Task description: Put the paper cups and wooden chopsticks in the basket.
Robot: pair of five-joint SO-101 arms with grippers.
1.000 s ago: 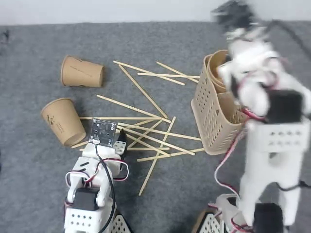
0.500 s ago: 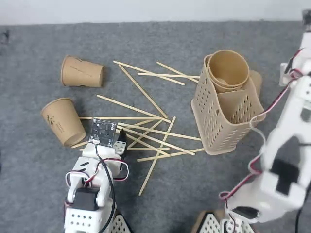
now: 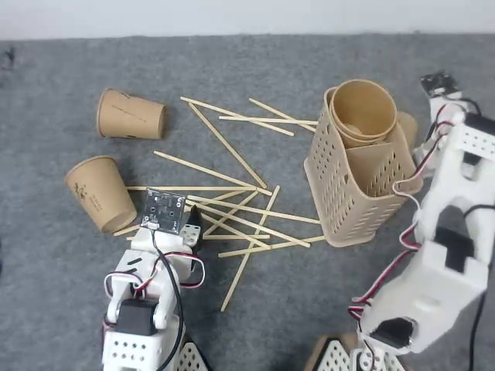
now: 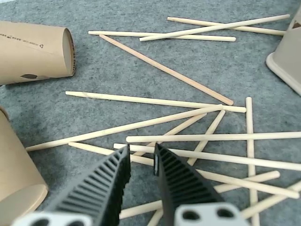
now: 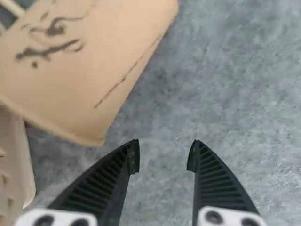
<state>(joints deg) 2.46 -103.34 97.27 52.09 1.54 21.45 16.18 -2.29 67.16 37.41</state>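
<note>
Two paper cups [image 3: 130, 114] [image 3: 100, 193] lie on their sides at the left of the grey carpet. Several wooden chopsticks [image 3: 232, 209] are scattered between them and the tan basket [image 3: 348, 185]. Stacked cups [image 3: 362, 112] stand in the basket, and another cup [image 3: 407, 127] lies against its far right side. My left gripper [image 3: 193, 224] [image 4: 141, 150] hovers low over the chopsticks [image 4: 160, 101], its fingers almost together with nothing held. My right gripper [image 3: 424, 152] [image 5: 162, 157] is open over bare carpet just beside that lying cup [image 5: 80, 61].
A corner of the basket [image 4: 289, 66] shows in the left wrist view, and two cups [image 4: 33, 52] [image 4: 14, 179] lie near the left gripper. The basket wall [image 5: 11, 160] is close to the right gripper. Open carpet lies at the front middle.
The right arm swung from above the basket out to its right side and came down next to the cup lying there. The left arm has stayed still.
</note>
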